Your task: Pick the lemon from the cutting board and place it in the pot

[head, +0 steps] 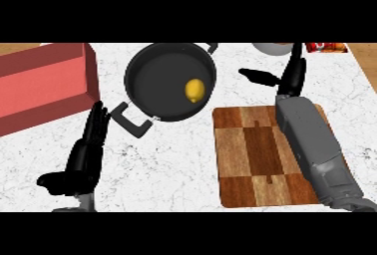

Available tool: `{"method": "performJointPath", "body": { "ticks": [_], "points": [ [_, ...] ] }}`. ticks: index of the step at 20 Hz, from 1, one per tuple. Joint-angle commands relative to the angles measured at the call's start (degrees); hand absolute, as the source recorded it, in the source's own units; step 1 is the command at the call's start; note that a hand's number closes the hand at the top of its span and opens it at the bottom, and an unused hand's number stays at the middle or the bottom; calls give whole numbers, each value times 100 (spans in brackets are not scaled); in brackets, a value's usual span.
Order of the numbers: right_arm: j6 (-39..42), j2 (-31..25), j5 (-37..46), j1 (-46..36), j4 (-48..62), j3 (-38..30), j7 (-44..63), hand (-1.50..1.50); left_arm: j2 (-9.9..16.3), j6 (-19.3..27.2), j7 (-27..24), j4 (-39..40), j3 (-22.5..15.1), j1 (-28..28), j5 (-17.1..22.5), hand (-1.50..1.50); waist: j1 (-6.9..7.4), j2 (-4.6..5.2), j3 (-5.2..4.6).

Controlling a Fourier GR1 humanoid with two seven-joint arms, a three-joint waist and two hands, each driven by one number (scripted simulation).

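Note:
The yellow lemon (194, 90) lies inside the black pot (158, 82), toward its right wall. The pot stands on the white marble counter, with one handle at its lower left and one at its upper right. The wooden cutting board (254, 154) lies to the lower right of the pot, with nothing on its visible surface. My right hand (290, 74) is above the board's far end, right of the pot, fingers straight and thumb spread, holding nothing. My left hand (90, 142) rests at the lower left, fingers straight and pointing up, beside the pot's near handle.
A red box (40, 84) sits at the left edge of the counter. A white bowl (274, 48) and a red packet (325, 47) show at the far right top. My right forearm (316, 149) covers the board's right side.

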Motion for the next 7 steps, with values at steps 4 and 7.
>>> {"method": "performJointPath", "body": {
  "ticks": [4,7],
  "points": [
    [85,-351,-309,359,-382,-299,-147,-150,-25,177,735,-661,-127,-15,-145,0,-25,-19,1],
    [344,-583,-533,581,-381,-518,-417,-150,-187,32,-54,-283,-206,330,-107,0,-14,-10,0]
  ]
}}
